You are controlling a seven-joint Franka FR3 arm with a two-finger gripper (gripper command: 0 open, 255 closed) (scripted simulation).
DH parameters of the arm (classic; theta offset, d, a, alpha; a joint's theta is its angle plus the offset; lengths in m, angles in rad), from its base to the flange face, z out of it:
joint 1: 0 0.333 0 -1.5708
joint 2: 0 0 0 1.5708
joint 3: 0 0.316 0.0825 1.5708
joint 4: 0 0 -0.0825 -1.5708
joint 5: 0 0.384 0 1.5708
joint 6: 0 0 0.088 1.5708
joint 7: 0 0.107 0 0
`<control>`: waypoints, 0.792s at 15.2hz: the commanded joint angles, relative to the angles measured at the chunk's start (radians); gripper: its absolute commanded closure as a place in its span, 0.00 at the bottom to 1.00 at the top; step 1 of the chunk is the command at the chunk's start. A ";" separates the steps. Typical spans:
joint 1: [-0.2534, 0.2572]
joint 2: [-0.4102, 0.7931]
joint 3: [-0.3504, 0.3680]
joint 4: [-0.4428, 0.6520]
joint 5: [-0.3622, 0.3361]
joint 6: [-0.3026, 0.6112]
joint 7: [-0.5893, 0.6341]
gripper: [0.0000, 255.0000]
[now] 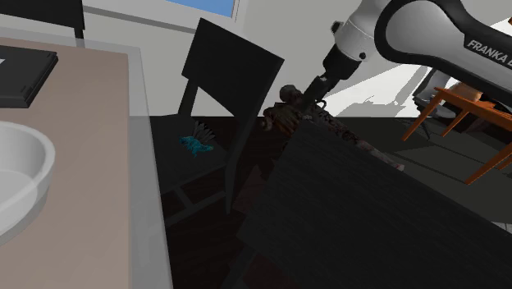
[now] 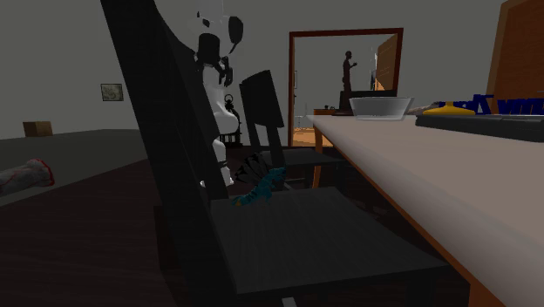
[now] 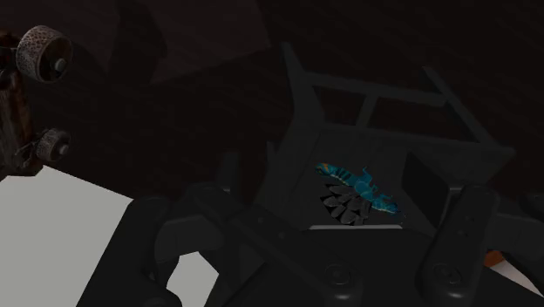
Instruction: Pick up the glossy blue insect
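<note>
The glossy blue insect [image 1: 195,146] lies on the dark seat of a black chair [image 1: 232,72] pushed in beside the table. In the second exterior view the insect [image 2: 259,187] rests near the seat's back, with spiky dark legs beside its body. My gripper [image 1: 305,97] hangs well above and to the shoulder view's right of it, at the end of the white arm [image 1: 410,33]. From the wrist, the insect [image 3: 362,183] is far beyond the gripper [image 3: 350,199], whose black fingers [image 3: 475,214] stand apart and hold nothing.
A pale table [image 1: 82,123] carries a white bowl [image 1: 20,176] and a flat black item [image 1: 25,70]. A second black chair back [image 1: 377,213] fills the foreground. A brown wheeled object [image 3: 39,57] sits near the gripper. Wooden furniture [image 1: 459,107] stands at the right.
</note>
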 commanded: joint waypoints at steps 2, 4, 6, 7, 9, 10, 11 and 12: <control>-0.008 0.007 0.024 -0.017 0.013 0.024 0.051 0.00; -0.025 0.027 0.073 -0.046 0.037 0.071 0.153 0.00; -0.043 0.056 0.123 -0.065 0.060 0.120 0.255 0.00; -0.052 0.074 0.149 -0.072 0.070 0.144 0.305 0.00; -0.073 0.115 0.200 -0.078 0.088 0.193 0.407 0.00; -0.084 0.139 0.226 -0.078 0.095 0.217 0.458 0.00; -0.096 0.165 0.252 -0.076 0.101 0.241 0.509 0.00; -0.109 0.192 0.277 -0.072 0.105 0.265 0.561 0.00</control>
